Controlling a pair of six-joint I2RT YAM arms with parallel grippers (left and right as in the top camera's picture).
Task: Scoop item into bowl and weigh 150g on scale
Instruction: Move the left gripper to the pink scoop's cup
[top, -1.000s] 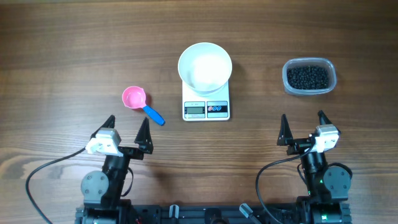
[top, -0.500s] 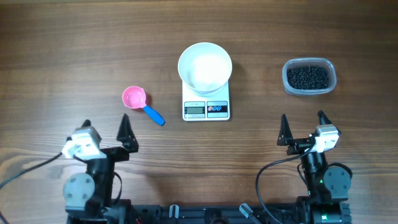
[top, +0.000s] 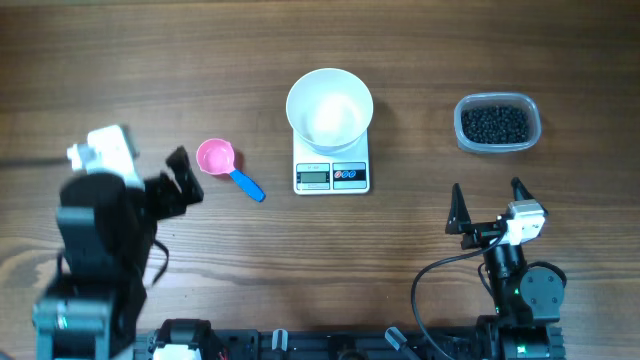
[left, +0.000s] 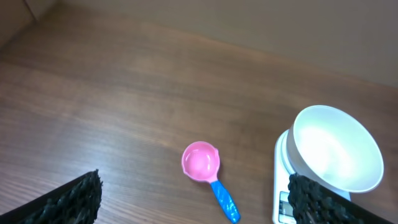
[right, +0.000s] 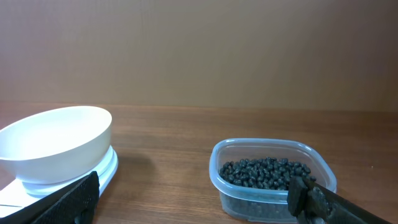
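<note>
The white bowl (top: 330, 108) stands empty on the white scale (top: 332, 176) at mid-table. The item, tiny black beads (top: 494, 124), fills a clear tub (top: 462, 138) at the right. A pink scoop (top: 216, 157) with a blue handle lies left of the scale. My left gripper (top: 178, 178) is raised just left of the scoop and open; the left wrist view looks down on the scoop (left: 201, 162) between its fingers, with the bowl (left: 336, 146) at right. My right gripper (top: 487, 200) rests open near the front edge, facing the beads (right: 264, 171) and the bowl (right: 56, 140).
The bulky left arm body (top: 95, 220) hides part of the table's left side in the overhead view. Bare wooden table (top: 420, 60) surrounds the objects. Cables (top: 430, 275) run by the right arm's base at the front edge.
My left arm has risen and swung left and forward, bringing its open gripper beside the scoop. The right arm, bowl, scale, scoop and tub have not moved.
</note>
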